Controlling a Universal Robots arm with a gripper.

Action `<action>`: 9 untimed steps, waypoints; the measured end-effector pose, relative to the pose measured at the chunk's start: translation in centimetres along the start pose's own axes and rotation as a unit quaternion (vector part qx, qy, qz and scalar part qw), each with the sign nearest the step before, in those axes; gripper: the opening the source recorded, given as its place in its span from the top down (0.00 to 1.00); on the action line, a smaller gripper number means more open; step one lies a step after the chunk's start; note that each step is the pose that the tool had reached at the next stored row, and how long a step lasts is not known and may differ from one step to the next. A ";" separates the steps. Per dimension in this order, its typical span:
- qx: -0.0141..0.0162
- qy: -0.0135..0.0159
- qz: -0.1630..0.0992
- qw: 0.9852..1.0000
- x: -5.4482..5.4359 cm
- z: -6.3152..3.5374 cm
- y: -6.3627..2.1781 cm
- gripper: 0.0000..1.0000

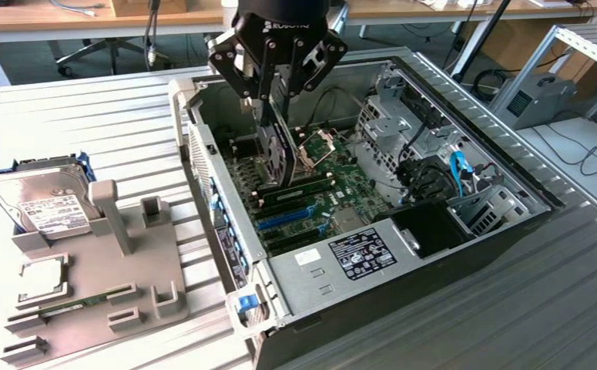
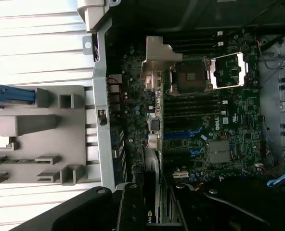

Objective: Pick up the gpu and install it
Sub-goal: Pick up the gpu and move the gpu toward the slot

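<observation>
Gripper: the gripper hangs over the open computer case, and its two black fingers are pressed together on the upper edge of the gpu.
Gpu: the gpu is held on its edge, standing upright inside the case, with its lower edge still well above the motherboard. In the wrist view its silver bracket end points toward the case wall.
Motherboard: the motherboard lies flat at the bottom of the case, green, with blue slots near the card.
Processor socket: the processor socket is beside the card and its metal frame is lifted open.
Case: the computer case lies on its side with the cover off.
Holder: a grey holder stands on the slatted table, at the exterior view's left, well apart from the card.
Hard drive: a silver hard drive leans in the holder.
Memory stick: a green memory stick lies in a low slot of the holder.
</observation>
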State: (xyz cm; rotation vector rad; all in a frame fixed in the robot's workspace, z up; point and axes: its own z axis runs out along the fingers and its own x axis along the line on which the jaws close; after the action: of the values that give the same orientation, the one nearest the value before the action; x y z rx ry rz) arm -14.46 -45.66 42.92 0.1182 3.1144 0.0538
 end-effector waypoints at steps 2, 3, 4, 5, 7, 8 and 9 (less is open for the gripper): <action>0.000 0.000 0.000 1.000 -0.2 0.13 0.01 0.74; 0.000 0.000 0.000 1.000 -0.3 0.21 0.01 0.74; 0.000 0.000 0.000 1.000 -0.4 0.28 0.02 0.74; 0.000 0.000 0.000 1.000 -0.4 0.36 0.02 0.74; 0.000 0.000 0.000 1.000 -0.6 0.52 0.03 0.74; 0.000 0.000 0.000 1.000 -0.7 0.60 0.03 0.74; 0.000 0.000 0.000 1.000 -0.8 0.67 0.04 0.74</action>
State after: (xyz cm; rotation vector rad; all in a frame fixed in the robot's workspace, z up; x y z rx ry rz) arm -13.69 -45.66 42.27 0.1182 3.1145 0.0537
